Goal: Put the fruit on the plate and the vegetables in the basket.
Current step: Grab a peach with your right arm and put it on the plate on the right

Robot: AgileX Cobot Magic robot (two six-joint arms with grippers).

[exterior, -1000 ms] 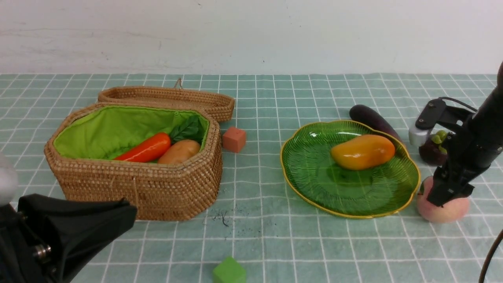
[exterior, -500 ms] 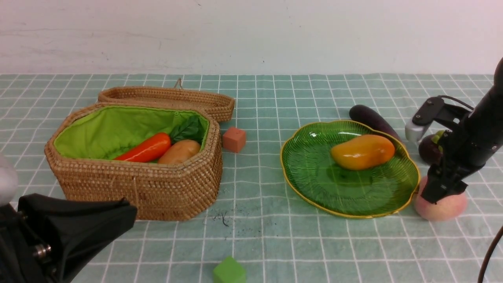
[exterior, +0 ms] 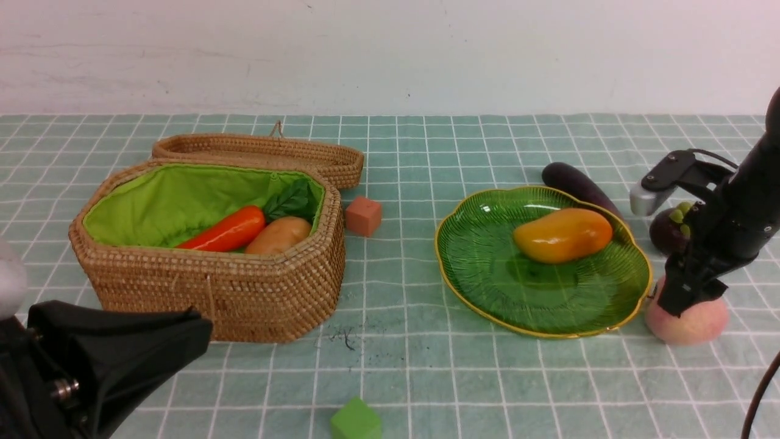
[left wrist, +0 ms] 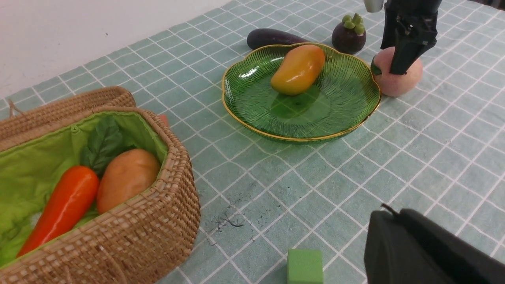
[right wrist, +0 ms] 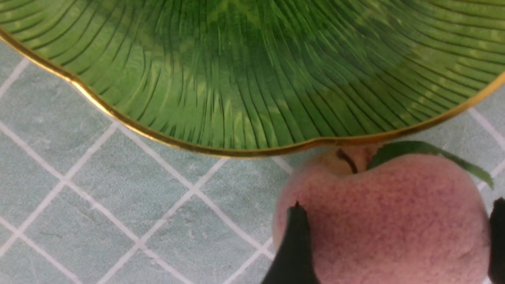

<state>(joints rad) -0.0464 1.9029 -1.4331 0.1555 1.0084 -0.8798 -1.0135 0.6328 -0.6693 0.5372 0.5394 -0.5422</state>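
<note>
Straddling the peach (exterior: 701, 326), your right claw (exterior: 687, 303) stood wide at the near right of the table (exterior: 426, 366), one finger on each side of the fruit. Those fingers (right wrist: 294, 244) looked to lie against its fuzzy sides, though I could not tell whether they pressed. You had the peach resting on the table, just beside the near right rim of the plate (exterior: 487, 262), its leaf turned toward the dish. On the plate lay the mango (exterior: 562, 235) alone, toward the far right part. The mangosteen (exterior: 667, 231) sat on the table beyond the peach, right of the plate, and the eggplant (exterior: 573, 182) lay just behind the plate's far rim. Over on the left, your basket (exterior: 213, 286) stood with its lid (exterior: 256, 149) open behind it. The red pepper and potato (exterior: 279, 235) lay side by side at its right end. A salmon cube (exterior: 363, 216) sat just right of the basket, and a green cube (exterior: 356, 421) lay at the near edge. Your left claw (exterior: 183, 335) was closed, raised at the near left.
</note>
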